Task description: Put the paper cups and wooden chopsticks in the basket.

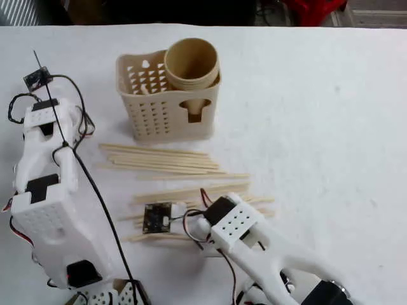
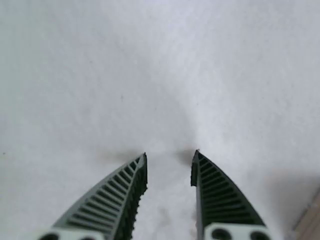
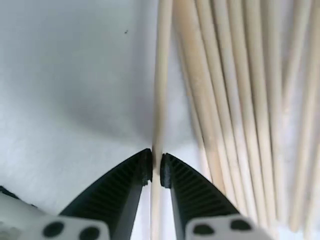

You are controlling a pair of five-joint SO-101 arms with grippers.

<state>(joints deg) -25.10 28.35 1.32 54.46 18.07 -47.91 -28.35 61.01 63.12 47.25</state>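
A cream perforated basket (image 1: 152, 121) stands at the back of the white table, with stacked paper cups (image 1: 191, 60) inside its right half. Several wooden chopsticks (image 1: 165, 162) lie loose on the table in front of it, in two rough bunches. My right arm (image 1: 238, 222) hangs over the nearer bunch. My right gripper (image 3: 156, 169) is shut on a single chopstick (image 3: 161, 75) at the edge of the fanned chopsticks (image 3: 240, 100). My left arm (image 1: 44, 190) sits folded at the table's left side. My left gripper (image 2: 170, 157) is open over bare tabletop, holding nothing.
Black cables (image 1: 95, 184) run from the left arm across the table toward the front edge. A small camera board (image 1: 158, 217) sticks out beside the right wrist, over the chopsticks. White tabletop (image 1: 318, 127) stretches to the right of the basket.
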